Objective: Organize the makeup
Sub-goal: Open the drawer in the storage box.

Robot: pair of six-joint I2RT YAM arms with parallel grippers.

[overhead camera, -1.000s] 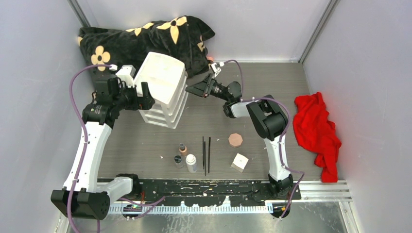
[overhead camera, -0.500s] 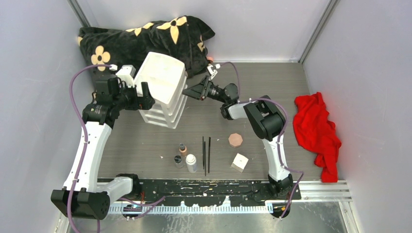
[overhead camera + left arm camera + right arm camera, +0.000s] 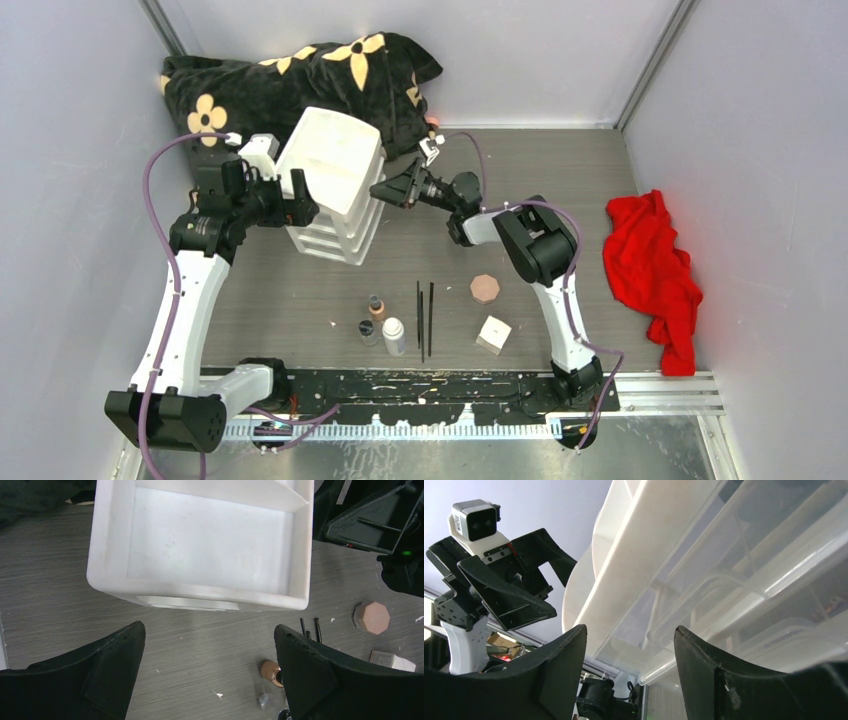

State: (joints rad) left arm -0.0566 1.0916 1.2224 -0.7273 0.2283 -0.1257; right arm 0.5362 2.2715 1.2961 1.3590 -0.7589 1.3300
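Left claw (image 3: 299, 193) at the left flank of the white drawer box (image 3: 335, 185): jaws spread as wide as they go, nothing held. From its own camera (image 3: 210, 672) the box's open top tray (image 3: 210, 540) lies just ahead of the fingertips, not between them; contact cannot be told. Right claw (image 3: 380, 190) at the opposite flank of the box, facing the left claw across it. Jaws partly apart, nothing pinched; in its own camera (image 3: 631, 665) the clear drawer fronts (image 3: 744, 580) fill the gap just ahead of the tips. Whether the tips touch the box cannot be told. The makeup all lies on the grey table (image 3: 560, 170), on the base side of both claws and well apart from each. Toward the bases from the right claw is the octagonal compact (image 3: 485, 288), a little to that claw's right. Past it, the white cube (image 3: 493, 334). Three thin dark sticks (image 3: 425, 320) lie side by side almost straight behind the right claw. Beside them, on the left claw's side, are a tan dark-capped bottle (image 3: 376, 306), a white bottle (image 3: 394, 336) and a small clear jar (image 3: 368, 331), close together. A red cloth (image 3: 655, 275) lies far to the right claw's right.
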